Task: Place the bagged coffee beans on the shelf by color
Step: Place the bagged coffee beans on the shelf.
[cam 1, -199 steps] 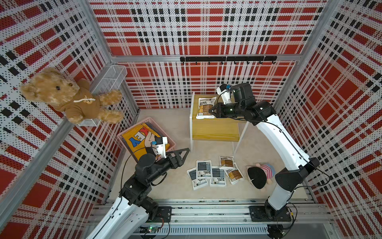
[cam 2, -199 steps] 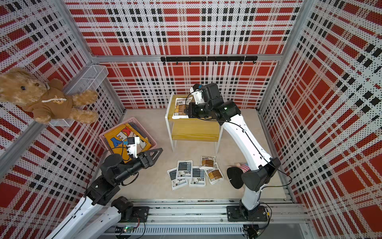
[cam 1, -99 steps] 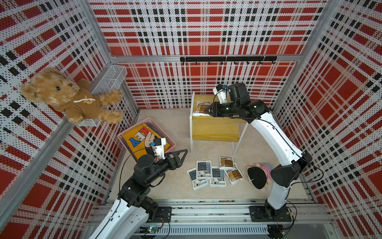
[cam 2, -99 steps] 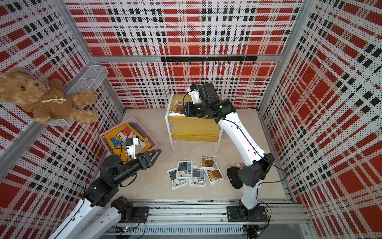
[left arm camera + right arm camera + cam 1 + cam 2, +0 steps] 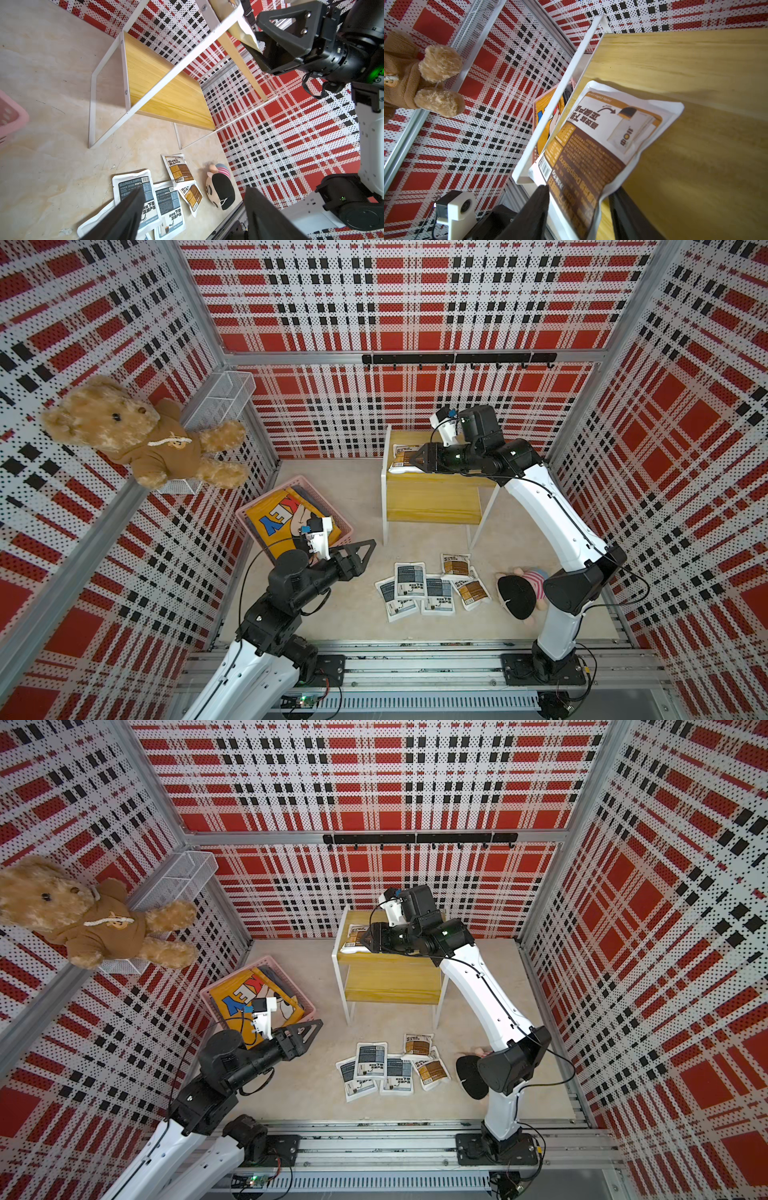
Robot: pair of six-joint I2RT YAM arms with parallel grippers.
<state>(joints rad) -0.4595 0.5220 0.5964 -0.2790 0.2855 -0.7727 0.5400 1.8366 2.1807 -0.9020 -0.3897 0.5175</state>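
Observation:
The shelf point(image 5: 432, 506) point(image 5: 390, 986) stands at the back with two yellowish boards on a white frame. One brown-panelled bagged coffee beans pouch point(image 5: 401, 456) point(image 5: 352, 938) point(image 5: 602, 137) lies on its top board at the left corner. My right gripper point(image 5: 415, 459) point(image 5: 579, 190) is open, its fingers spread on either side of that pouch's near end. On the floor lie three grey-panelled pouches point(image 5: 409, 580) point(image 5: 135, 187) and two brown ones point(image 5: 455, 564) point(image 5: 178, 168), partly overlapping. My left gripper point(image 5: 368, 545) point(image 5: 194, 191) hangs open and empty above the floor, left of them.
A pink basket point(image 5: 345, 526) with a folded yellow cloth point(image 5: 282, 514) sits at the left wall. A teddy bear point(image 5: 133, 435) lies on a white wire basket point(image 5: 220, 398) on that wall. A small doll point(image 5: 523, 593) lies right of the pouches, by my right arm's base.
My right gripper has moved left and down over the shelf's top board with the brown pouch, and its jaws have spread apart. The left arm has barely moved.

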